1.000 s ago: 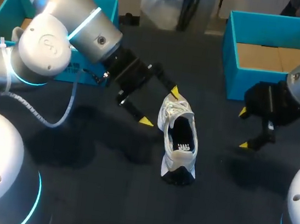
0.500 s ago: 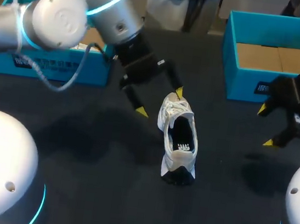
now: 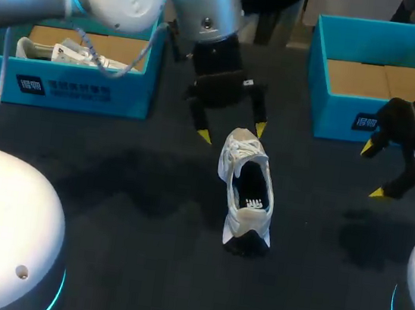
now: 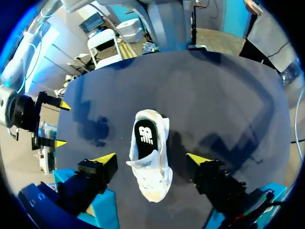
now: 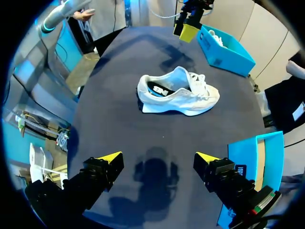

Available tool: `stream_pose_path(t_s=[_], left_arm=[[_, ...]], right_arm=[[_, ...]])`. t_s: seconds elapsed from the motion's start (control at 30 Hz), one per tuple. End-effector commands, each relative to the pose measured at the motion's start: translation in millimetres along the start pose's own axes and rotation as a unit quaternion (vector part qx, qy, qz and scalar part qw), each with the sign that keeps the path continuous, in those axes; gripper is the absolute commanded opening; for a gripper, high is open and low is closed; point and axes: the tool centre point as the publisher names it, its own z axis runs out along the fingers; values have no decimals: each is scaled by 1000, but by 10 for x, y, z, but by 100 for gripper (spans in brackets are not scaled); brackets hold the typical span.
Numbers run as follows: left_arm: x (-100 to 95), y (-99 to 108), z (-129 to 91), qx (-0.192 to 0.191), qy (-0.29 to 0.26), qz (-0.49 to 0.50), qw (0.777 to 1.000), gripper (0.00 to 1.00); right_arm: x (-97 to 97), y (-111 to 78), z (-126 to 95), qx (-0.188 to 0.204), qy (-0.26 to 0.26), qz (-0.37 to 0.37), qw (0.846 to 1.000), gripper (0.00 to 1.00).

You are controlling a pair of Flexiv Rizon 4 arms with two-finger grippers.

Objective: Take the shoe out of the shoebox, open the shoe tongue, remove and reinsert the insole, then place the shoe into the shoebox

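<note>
One white laced shoe (image 3: 246, 194) upright on dark matte table (image 3: 122, 220), between two teal cardboard shoeboxes (image 3: 335, 114), left gripper (image 3: 232, 132) spread wide over its laced end, right gripper (image 3: 372, 170) wide, empty, heel end dark, detail unclear

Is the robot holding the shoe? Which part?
No, nothing is held. The left gripper hangs open over the shoe, fingers clear of it; the right gripper is open too.

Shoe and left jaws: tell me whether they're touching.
Apart. The left wrist view shows bare table on both sides between the shoe and the open left jaws straddling it.
</note>
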Motion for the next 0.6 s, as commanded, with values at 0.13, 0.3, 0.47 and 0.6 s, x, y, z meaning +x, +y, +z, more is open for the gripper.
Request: stream_pose_path(t_s=[0.13,0.3,0.47,0.6], left_arm=[[-42,75,12,5,45,-18,999,0],[15,129,104,4,64,-38,997,0],[97,163,211,17,90,-33,995,0],[116,205,345,6,109,-26,994,0]], right_arm=[[12,1,2,1,-1,0,1000,100],[12,1,2,1,-1,0,1000,100],[12,1,2,1,-1,0,1000,100],[12,1,2,1,-1,0,1000,100]])
